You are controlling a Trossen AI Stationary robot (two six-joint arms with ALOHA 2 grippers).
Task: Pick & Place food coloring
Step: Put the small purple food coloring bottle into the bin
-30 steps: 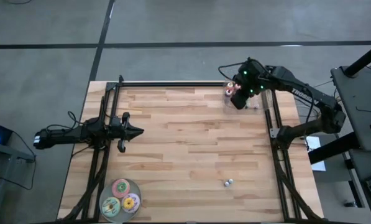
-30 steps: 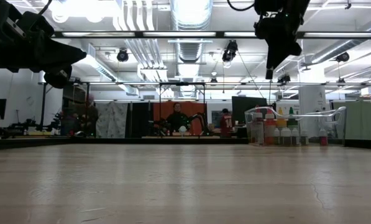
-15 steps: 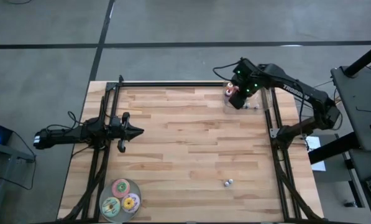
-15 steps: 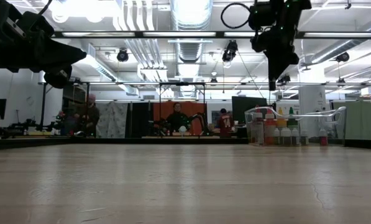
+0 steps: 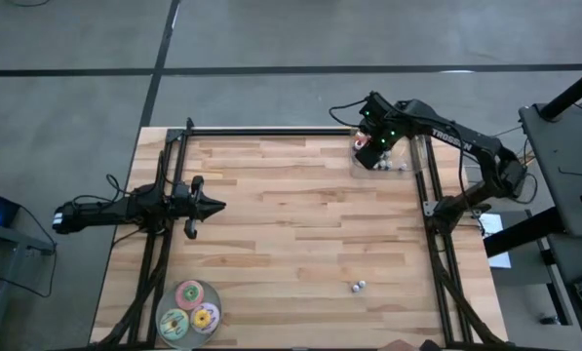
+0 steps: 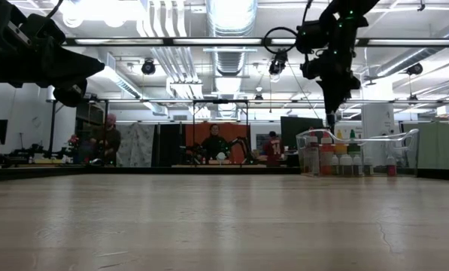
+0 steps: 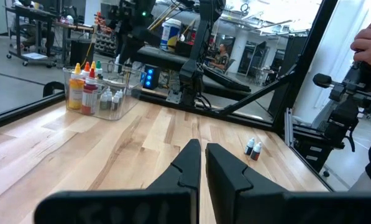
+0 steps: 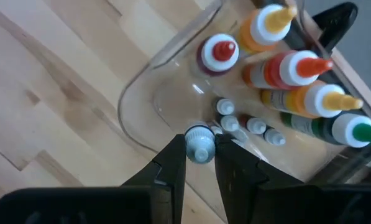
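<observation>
The right gripper point(image 8: 199, 163) had moved lower than a second before, down over the clear bin point(image 8: 173, 93) at the far right corner of the table point(image 5: 291, 224). Its fingers were pinched on a tiny food coloring bottle point(image 8: 200, 144) with a pale cap, held just above the small bottles already in the bin. Two more small bottles point(image 5: 358, 287) stayed near the front edge. The left gripper point(image 7: 202, 155) had not moved; it waited at the left side, fingers together.

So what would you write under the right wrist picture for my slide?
The right pincer holds a small white-capped bottle above a clear bin of food coloring bottles.
</observation>
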